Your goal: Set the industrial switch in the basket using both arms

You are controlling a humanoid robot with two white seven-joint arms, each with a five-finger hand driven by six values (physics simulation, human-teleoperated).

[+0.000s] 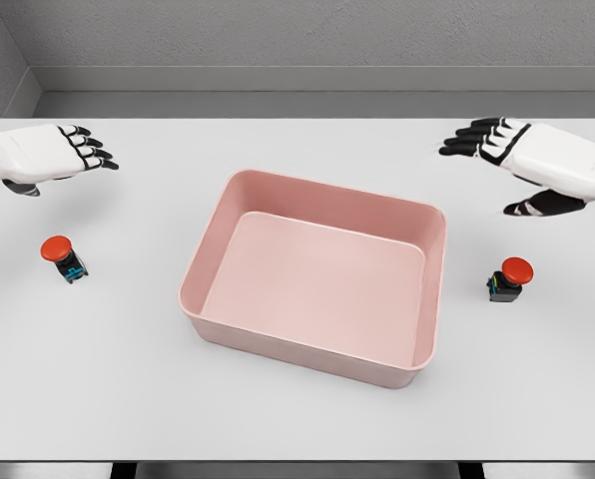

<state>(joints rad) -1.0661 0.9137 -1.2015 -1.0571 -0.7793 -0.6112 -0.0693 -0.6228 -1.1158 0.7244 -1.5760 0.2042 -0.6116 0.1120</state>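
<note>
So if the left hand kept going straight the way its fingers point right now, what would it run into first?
Nothing nearby, it seems. The left hand points right, above the table and behind the pink basket; the right hand lies far along that line. Depth is unclear.

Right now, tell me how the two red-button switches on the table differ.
The left switch lies on the basket's left, below the left robot hand; the right switch lies on its right, below the right robot hand. The left switch tilts, cap leaning toward the upper left; the right switch stands nearly upright. Both have red caps on dark bodies, and both sit outside the basket, untouched.
</note>
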